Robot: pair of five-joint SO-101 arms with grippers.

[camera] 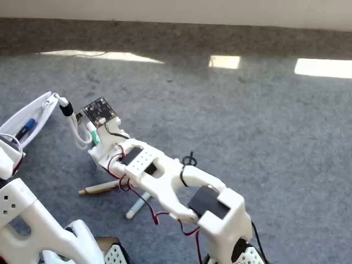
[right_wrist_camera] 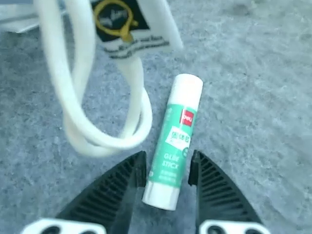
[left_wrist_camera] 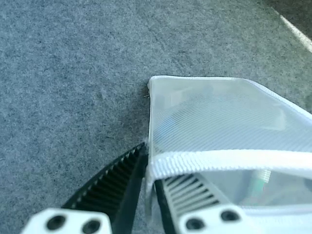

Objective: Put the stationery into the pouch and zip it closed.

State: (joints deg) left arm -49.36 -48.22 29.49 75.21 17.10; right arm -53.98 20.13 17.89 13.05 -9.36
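Well, my right gripper [right_wrist_camera: 168, 158] had its jaws drawn in around the bottom end of the glue stick [right_wrist_camera: 176, 131]. They weren't yet pressing both sides of it, so I didn't take that for a firm hold. The capped end stuck out ahead of the jaws. A white cable [right_wrist_camera: 53, 48] looped just beside the stick, on the pouch side.

My left gripper [left_wrist_camera: 148, 158] was pinched nearly shut on the white woven edge band of the pouch [left_wrist_camera: 219, 122], holding that corner up off the grey carpet [camera: 264, 143]. From overhead, the pouch [camera: 33, 113] was tilted, with one end lifted toward the glue stick and a blue pen [camera: 27, 127] already inside.

Farther from the pouch, between my two arms, a pencil [camera: 102, 188] and a white pen [camera: 137, 206] lay on the carpet.

I judged the step in hand to be closing on the stick to pick it up off the carpet. To feed it into the pouch mouth well after that, I would:
- keep the left grip steady so the mouth stayed spread;
- lead with the capped end along the pouch's length;
- keep the cable loop off the rim;
- let go only once most of the stick was past the band, or it could tip back out.
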